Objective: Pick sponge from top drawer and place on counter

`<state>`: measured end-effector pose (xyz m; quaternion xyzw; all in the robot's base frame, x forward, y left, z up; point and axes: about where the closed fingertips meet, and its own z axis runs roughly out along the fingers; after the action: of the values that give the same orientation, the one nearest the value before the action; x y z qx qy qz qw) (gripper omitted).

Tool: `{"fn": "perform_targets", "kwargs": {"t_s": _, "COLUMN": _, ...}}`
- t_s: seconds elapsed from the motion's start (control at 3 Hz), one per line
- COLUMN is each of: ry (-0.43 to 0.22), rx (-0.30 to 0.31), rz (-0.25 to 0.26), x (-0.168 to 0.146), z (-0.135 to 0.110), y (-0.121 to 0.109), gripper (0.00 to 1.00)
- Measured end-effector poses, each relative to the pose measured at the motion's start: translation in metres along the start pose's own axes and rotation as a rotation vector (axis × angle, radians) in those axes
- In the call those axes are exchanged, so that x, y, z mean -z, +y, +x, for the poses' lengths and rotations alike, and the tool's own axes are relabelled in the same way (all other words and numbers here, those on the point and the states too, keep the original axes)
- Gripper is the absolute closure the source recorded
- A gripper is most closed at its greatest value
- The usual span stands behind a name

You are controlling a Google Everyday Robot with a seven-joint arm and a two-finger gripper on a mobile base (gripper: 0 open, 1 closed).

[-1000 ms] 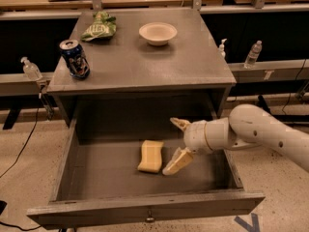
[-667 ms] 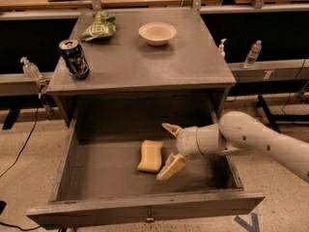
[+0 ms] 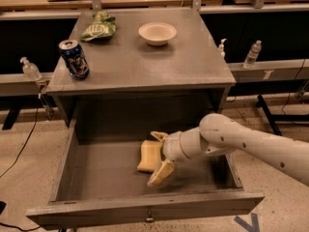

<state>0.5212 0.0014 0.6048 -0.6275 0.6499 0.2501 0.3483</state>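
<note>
Sponge: you have a pale yellow, soft-looking block (image 3: 148, 154) with slightly pinched sides, lying flat on the drawer floor.
Sponge position: it is near the middle of the top drawer (image 3: 145, 208), closer to the far wall than to the front panel. Its right edge is hidden behind the gripper.
Gripper: your gripper (image 3: 153, 158) is down inside the drawer at the sponge's right side. Its two yellowish fingers are spread apart, one at the sponge's far corner and one past its near corner.
Grasp: released, with nothing clamped. You cannot tell whether either finger touches the sponge.
Arm: the white arm (image 3: 251, 141) reaches in from the right, over the drawer's right wall.
Drawer: it is pulled well out toward you, with a small metal knob (image 3: 148, 220) on the front panel.
Tabletop: the grey wood-grain tabletop (image 3: 145, 64) sits above and beyond the open drawer.
On the tabletop: a blue soda can (image 3: 74, 58) stands near the left edge. A crumpled green bag (image 3: 99, 27) lies far left, and a pale bowl (image 3: 157, 33) sits far centre.
</note>
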Motion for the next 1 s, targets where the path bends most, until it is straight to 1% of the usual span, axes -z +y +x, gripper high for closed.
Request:
{"fn": "perform_targets", "kwargs": {"t_s": 0.33, "ry": 0.068, "rx": -0.057, "rz": -0.011, "x": -0.0101, "z": 0.0052, "y": -0.0009, "gripper": 0.17}}
{"fn": "perform_targets", "kwargs": {"t_s": 0.67, "ry": 0.105, "rx": -0.118, "rz": -0.019, "x": -0.0141, "z": 0.0065, "y": -0.0027, "gripper": 0.39}}
{"fn": "perform_targets", "kwargs": {"t_s": 1.0, "ry": 0.094, "rx": -0.141, "rz": -0.025, "x": -0.0123, "z": 0.0007, "y": -0.0054, "gripper": 0.72}}
